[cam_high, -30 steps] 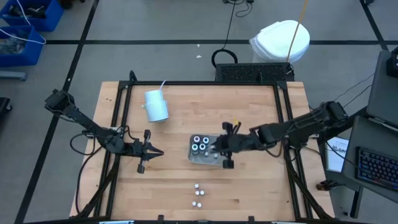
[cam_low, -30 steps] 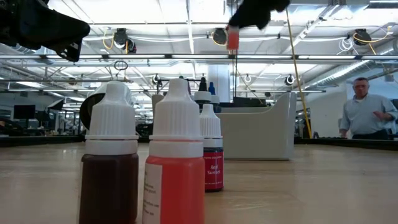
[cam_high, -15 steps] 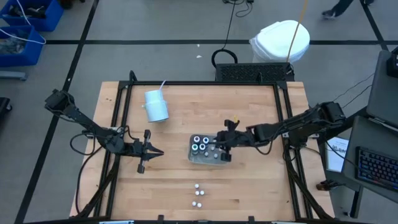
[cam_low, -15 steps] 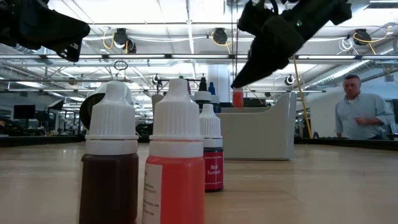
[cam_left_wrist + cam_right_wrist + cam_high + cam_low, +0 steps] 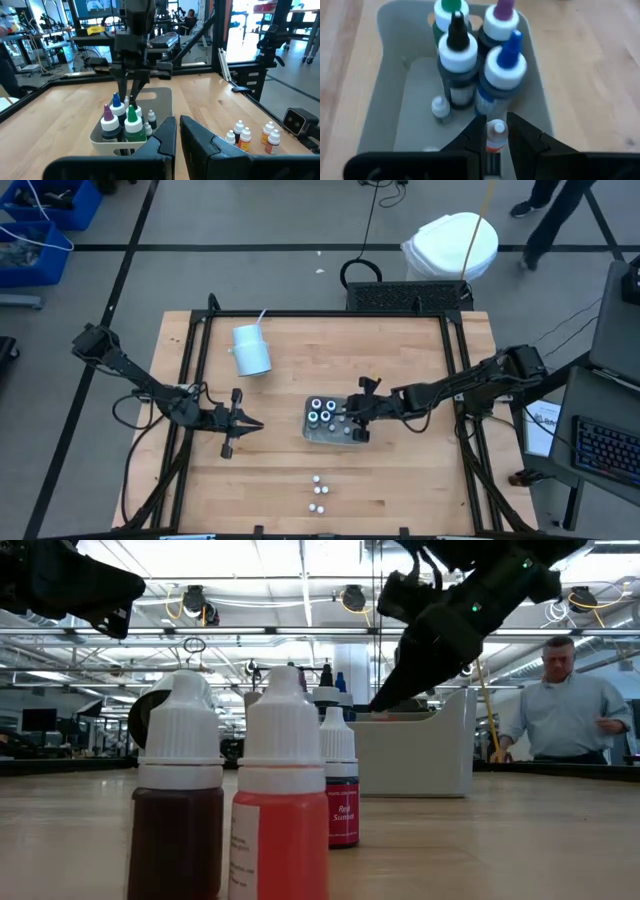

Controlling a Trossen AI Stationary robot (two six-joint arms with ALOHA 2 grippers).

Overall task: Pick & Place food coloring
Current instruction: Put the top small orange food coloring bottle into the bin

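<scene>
1. Our right jaws point(image 5: 492, 132) are clamped on a small red-bodied food coloring bottle point(image 5: 495, 136), held inside the grey tray point(image 5: 387, 65).
2. To set it down well, we should lower straight until its base meets the tray floor, then part the jaws only slightly.
3. Just ahead of the jaws stand four larger dark bottles point(image 5: 480, 55); the blue-tipped one almost touches our bottle, so we must not push forward.
4. A tiny bottle point(image 5: 440, 107) sits beside them.
5. Our left jaws point(image 5: 238, 423) wait nearly together, well apart from the tray.
6. More small bottles point(image 5: 318, 492) remain on the bench point(image 5: 420, 480); a white cup point(image 5: 250, 348) lies beyond.
</scene>
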